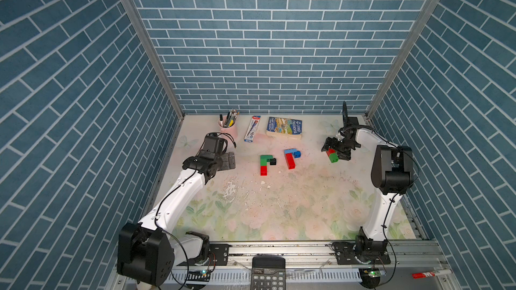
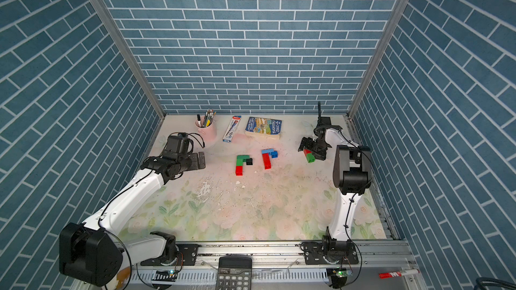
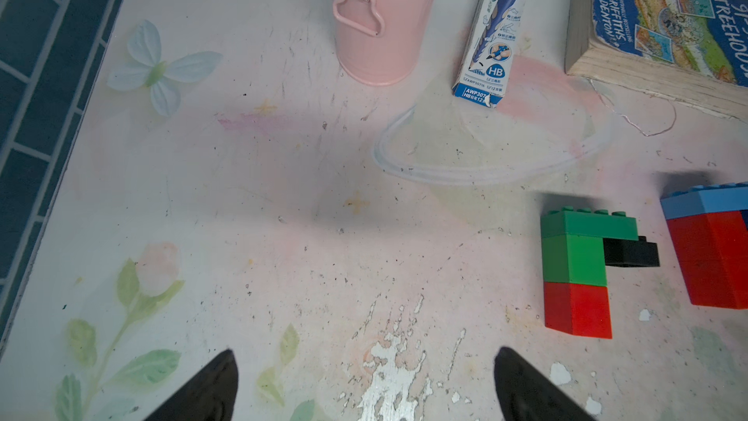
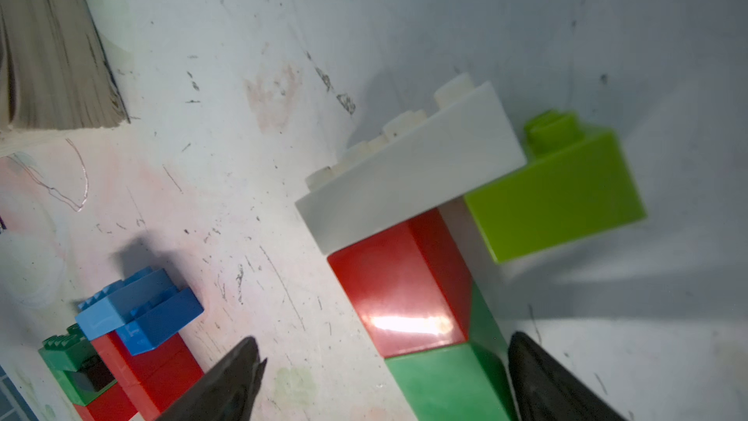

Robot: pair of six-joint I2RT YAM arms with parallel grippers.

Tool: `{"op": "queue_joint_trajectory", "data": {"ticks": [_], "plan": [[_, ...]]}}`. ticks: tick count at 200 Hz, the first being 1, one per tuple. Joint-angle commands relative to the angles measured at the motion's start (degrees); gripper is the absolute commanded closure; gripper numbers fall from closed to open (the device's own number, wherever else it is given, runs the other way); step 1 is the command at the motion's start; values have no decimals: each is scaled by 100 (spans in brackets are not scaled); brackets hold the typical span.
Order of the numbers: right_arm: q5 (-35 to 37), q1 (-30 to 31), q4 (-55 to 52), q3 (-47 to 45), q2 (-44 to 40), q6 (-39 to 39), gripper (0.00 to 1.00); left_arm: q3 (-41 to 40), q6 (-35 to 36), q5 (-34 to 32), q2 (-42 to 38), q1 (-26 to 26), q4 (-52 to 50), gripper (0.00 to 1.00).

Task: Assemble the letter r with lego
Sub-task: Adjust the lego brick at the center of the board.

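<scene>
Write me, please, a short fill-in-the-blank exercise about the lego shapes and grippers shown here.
1. The small black plastic brick attaches to a long studded brick coloured ___.
2. The long white studded brick tops a lime brick and a square brick coloured ___.
3. The open left gripper holds ___.
4. The open right gripper straddles that shape's end brick, coloured ___.
Missing words: green; red; nothing; green.

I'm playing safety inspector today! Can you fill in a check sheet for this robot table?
Surface: floral mat, scuffed, paint flaking in one patch.
Job's things: green-red-black build, red-blue build, white-red-green-lime build, all lego.
Clutter: pen cup, pencil box, book at the back; calculator, red marker at the front.
Grippers: left gripper open over bare mat; right gripper open, straddling the white-red-green-lime build.
Cables: black cable along the left arm, clear of bricks.
Surroundings: blue brick-pattern walls.
</scene>
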Motion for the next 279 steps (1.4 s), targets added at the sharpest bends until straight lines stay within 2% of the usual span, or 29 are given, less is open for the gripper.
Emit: {"op": "queue_joint_trajectory", "data": {"ticks": [1, 62, 110, 151, 206, 279], "plan": [[-107, 137, 115, -74, -207, 220, 5, 149, 167, 167, 62, 113, 43, 0], [188, 356, 76, -162, -287, 319, 5, 17, 241, 371, 77, 319, 77, 0], [569, 383, -406, -189, -833, 194, 4, -57, 242, 516, 27, 450, 105, 1], [324, 957, -460, -367, -1319, 397, 4, -145, 233, 575, -84, 477, 147, 0], [106, 1830, 15, -136, -774, 747, 4, -288, 172, 650, -358, 603, -37, 0], [-80, 2292, 228, 351, -60, 884, 4, -641, 101, 621, -1097, 714, -408, 0]]}}
